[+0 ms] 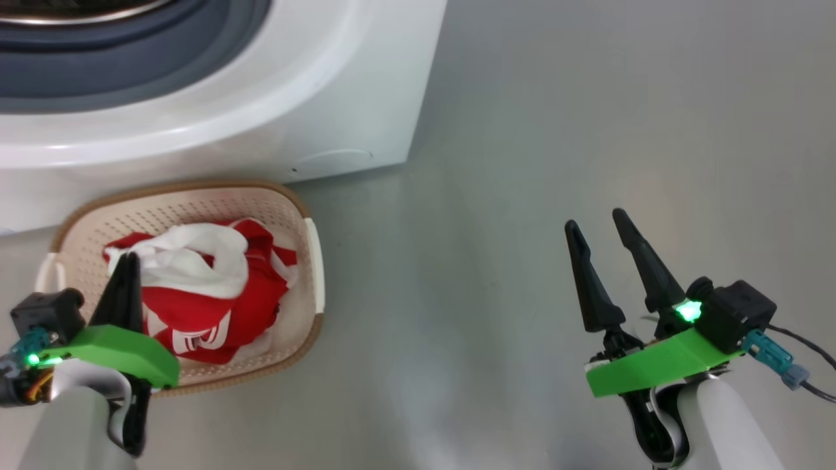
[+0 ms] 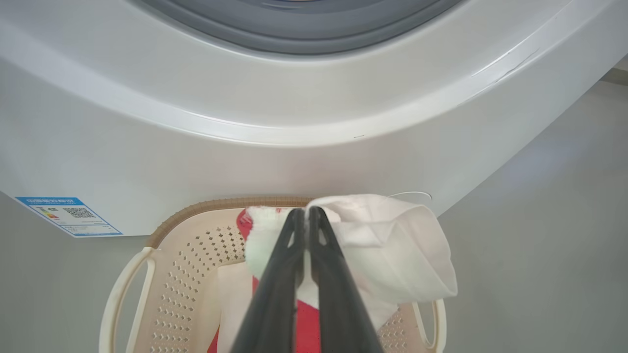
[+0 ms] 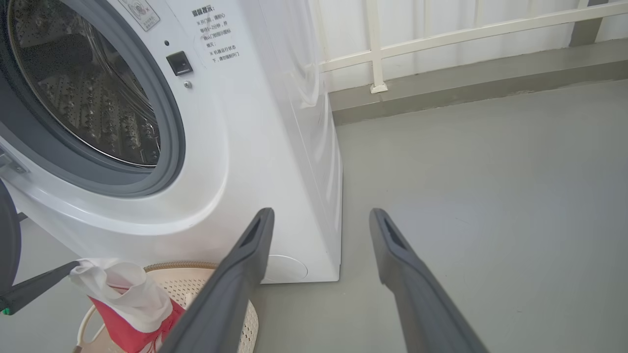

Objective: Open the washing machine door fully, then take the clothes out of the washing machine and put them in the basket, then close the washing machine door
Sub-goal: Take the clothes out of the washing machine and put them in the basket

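The cream basket (image 1: 300,215) stands on the floor against the washing machine (image 1: 339,85), with red clothes (image 1: 222,313) heaped in it. My left gripper (image 1: 130,259) hangs over the basket's left side, shut on a white piece (image 1: 196,258). In the left wrist view the fingers (image 2: 274,294) pinch that white piece (image 2: 392,255), which hangs lifted above the basket (image 2: 181,255). My right gripper (image 1: 597,223) is open and holds nothing, over bare floor to the right. Its wrist view shows the open drum (image 3: 88,93) behind the grey gasket (image 3: 167,122). The open door's edge is in view at the left.
Grey floor (image 1: 588,130) spreads to the right of the machine. A round cap (image 1: 336,156) and a blue label (image 2: 68,215) sit low on its front. A white railing (image 3: 466,34) and a low kerb run along the back.
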Robot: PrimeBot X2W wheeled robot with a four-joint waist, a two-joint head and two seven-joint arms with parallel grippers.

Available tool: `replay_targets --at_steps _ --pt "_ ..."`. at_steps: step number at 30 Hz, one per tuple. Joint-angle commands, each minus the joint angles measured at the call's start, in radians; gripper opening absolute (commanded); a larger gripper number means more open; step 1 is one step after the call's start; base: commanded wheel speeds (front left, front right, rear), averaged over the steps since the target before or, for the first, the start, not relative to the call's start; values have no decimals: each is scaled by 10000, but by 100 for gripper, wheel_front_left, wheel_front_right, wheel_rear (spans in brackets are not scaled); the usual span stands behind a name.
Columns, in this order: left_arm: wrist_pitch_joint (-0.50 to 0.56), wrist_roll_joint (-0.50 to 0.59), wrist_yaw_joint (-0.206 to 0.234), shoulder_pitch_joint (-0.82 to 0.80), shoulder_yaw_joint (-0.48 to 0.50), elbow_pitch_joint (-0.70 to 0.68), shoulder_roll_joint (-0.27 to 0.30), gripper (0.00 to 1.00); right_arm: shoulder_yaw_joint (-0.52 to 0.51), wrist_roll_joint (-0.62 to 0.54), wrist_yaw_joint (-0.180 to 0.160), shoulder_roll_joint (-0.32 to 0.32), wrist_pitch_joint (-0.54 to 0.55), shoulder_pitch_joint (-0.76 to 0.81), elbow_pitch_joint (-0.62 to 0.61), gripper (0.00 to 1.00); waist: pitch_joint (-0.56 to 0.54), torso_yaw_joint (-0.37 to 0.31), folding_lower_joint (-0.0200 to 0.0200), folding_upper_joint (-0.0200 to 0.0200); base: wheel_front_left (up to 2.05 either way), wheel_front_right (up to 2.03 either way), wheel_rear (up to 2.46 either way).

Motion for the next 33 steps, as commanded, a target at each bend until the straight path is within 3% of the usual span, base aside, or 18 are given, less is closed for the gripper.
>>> replay_targets --at_steps 1,13,22,30,33 --pt "-53 156 -30 -384 141 453 529 0 343 234 16 28 -46 -175 -332 100 573 -375 0 0 0 0 0" --pt "-53 299 -30 -1686 -504 2998 1232 0 633 575 16 28 -46 -634 -520 100 1660 -1002 0 0 0 0 0" --pt "143 -324 -30 -2598 -1462 5034 1407 0 826 707 16 28 -46 -935 -690 100 2313 -1392 0 0 0 0 0" --pt "619 -913 -31 -3025 -1940 5588 1625 0 944 758 16 28 -46 -1001 -751 100 2544 -1555 0 0 0 0 0" --pt "627 -1091 -31 -3089 -2015 5677 1677 20 954 764 16 28 -46 -1008 -739 100 2546 -1574 0 0 0 0 0"
